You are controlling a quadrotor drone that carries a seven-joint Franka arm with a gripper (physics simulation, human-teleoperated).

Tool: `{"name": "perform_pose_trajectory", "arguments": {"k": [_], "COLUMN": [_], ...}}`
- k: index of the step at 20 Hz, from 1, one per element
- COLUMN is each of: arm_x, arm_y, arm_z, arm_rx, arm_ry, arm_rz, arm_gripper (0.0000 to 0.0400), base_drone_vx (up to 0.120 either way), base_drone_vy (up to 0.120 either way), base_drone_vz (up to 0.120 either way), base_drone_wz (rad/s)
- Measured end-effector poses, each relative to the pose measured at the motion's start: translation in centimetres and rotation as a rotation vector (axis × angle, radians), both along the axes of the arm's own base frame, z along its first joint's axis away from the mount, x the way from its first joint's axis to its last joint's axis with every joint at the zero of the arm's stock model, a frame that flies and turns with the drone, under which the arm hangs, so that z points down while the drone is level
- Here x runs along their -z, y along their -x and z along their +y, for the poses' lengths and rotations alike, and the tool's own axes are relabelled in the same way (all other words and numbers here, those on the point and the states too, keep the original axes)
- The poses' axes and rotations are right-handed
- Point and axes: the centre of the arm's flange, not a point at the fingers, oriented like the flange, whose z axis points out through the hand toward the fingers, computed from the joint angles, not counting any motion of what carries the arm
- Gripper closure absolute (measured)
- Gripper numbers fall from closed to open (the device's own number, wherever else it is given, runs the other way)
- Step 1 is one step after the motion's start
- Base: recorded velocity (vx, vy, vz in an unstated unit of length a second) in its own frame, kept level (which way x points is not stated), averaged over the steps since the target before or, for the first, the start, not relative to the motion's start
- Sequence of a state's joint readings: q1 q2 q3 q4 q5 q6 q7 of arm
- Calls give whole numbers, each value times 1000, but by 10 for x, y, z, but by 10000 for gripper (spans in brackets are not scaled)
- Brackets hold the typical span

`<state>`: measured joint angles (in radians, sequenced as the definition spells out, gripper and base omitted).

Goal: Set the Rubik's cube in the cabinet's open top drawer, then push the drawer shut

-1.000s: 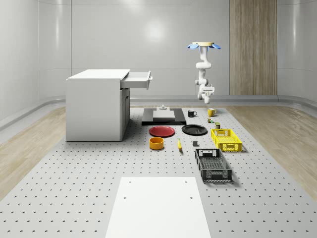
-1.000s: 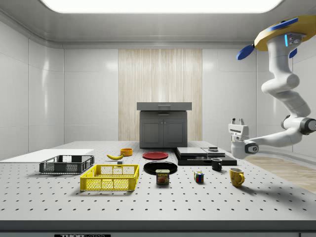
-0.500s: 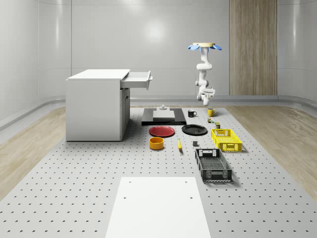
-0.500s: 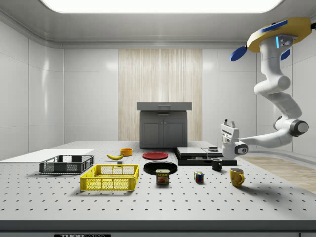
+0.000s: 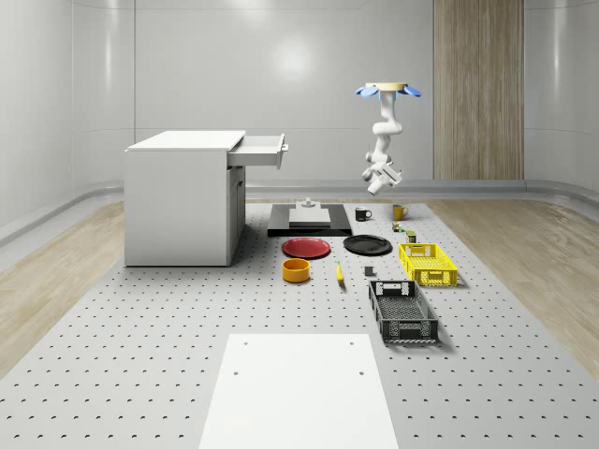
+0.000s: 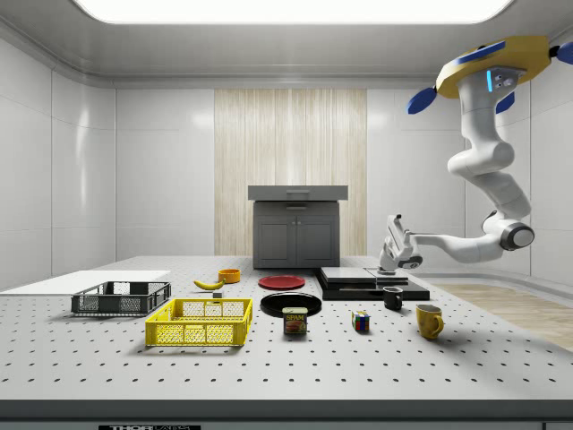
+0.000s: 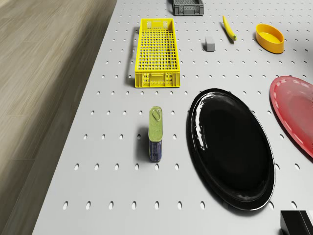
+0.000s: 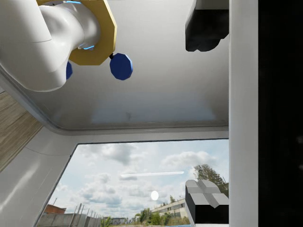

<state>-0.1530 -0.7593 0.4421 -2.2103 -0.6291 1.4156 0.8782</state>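
- The Rubik's cube [image 6: 361, 322] sits on the table [image 6: 295, 376] toward the side view's near edge, between a can [image 6: 295, 321] and a yellow mug [image 6: 430, 321].
- Farther in, the gripper [image 6: 395, 221] hangs in the air above a black mug [image 6: 393, 298] and points upward. Its fingers [image 8: 203, 28] are spread apart with nothing between them.
- The drone [image 6: 492, 67] hovers high over the table's right edge in the side view.
- At the far edge stands the cabinet [image 6: 297, 231], its top drawer [image 5: 262, 150] pulled out.

A multicoloured Rubik's cube [image 6: 360, 321] sits on the grey perforated table [image 6: 295, 372], near a yellow mesh crate [image 6: 200, 322], glossy black plate [image 6: 290, 304] and red plate [image 6: 281, 282].
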Motion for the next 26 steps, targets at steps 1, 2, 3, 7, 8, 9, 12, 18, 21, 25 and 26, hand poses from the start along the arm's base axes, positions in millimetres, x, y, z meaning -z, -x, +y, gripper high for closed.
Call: {"name": "perform_pose_trajectory", "arguments": {"k": [1, 2, 3, 7, 8, 9, 12, 18, 21, 25, 26], "arm_x": [12, 26, 42, 108, 120, 130, 148, 158, 159, 160, 160], "arm_y": [0, -1, -1, -4, -4, -4, -5, -5, -5, -5, -5], "arm_z": [8, 14, 18, 7, -1, -10, -35, -63, -70, -75, -76], "arm_rx": [5, 10, 16, 41, 47, 52, 61, 66, 66, 66, 66], "arm_ry": [144, 300, 466, 1144, 1293, 1428, 1740, 2051, 2120, 2168, 2176], "arm_rz": [0, 0, 0, 0, 0, 0, 2, 4, 5, 6, 6], "arm_gripper": [0, 0, 0, 0, 0, 0, 0, 0, 0, 0, 0], "base_drone_vx": [0, 0, 0, 70, 120, 120, 120, 120, 120, 120, 120], "base_drone_vy": [0, 0, 0, 0, 0, 0, 0, -47, -40, 0, 0], "base_drone_vz": [-120, -120, -120, -120, -120, -120, -120, -120, -120, -120, -120], "base_drone_wz": [0, 0, 0, 0, 0, 0, 0, 0, 0, 0, 0]}}
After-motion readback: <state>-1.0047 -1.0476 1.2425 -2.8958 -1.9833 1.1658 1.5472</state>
